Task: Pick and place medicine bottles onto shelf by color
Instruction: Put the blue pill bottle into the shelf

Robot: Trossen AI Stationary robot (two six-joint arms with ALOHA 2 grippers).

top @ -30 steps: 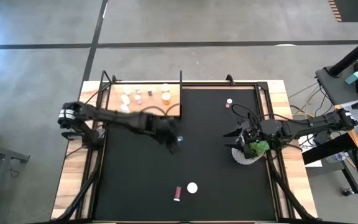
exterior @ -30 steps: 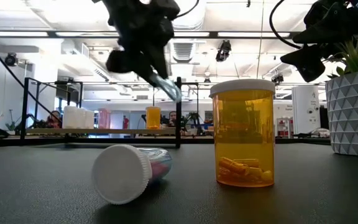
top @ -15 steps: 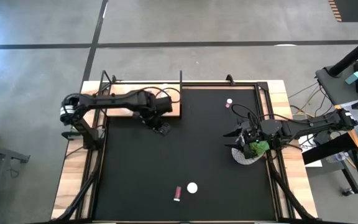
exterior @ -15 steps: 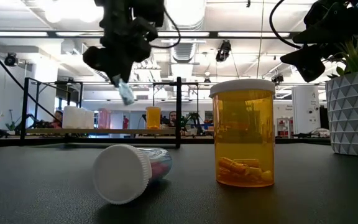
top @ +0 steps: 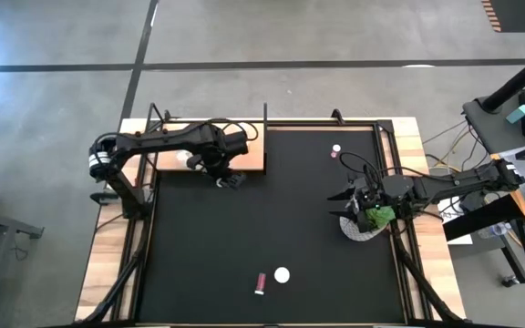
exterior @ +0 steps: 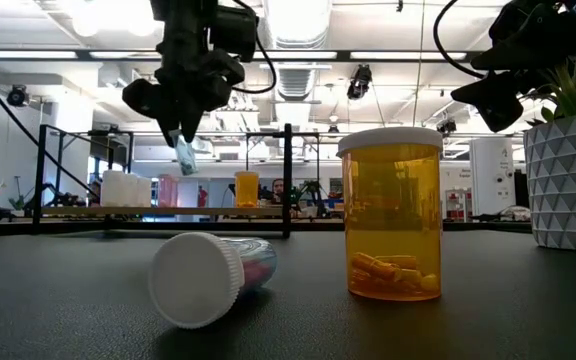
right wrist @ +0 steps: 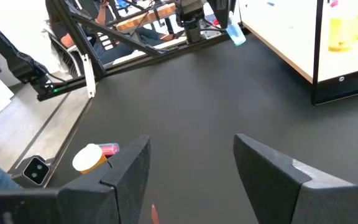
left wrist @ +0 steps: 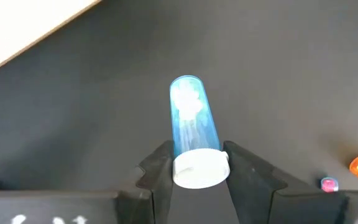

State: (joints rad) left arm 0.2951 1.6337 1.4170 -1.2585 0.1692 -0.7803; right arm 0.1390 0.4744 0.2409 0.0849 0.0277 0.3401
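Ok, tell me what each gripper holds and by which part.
The left gripper holds a small translucent blue bottle, pinched at its white cap. The right gripper is open and holds nothing.

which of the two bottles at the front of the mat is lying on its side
The pink bottle, lying flat with its white cap toward the camera in the low view. The orange bottle beside it stands upright.

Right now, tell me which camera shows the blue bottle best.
The left wrist view: the blue bottle fills the middle, its white cap clamped in the left gripper. The low and right wrist views show it small; the high view hardly shows it.
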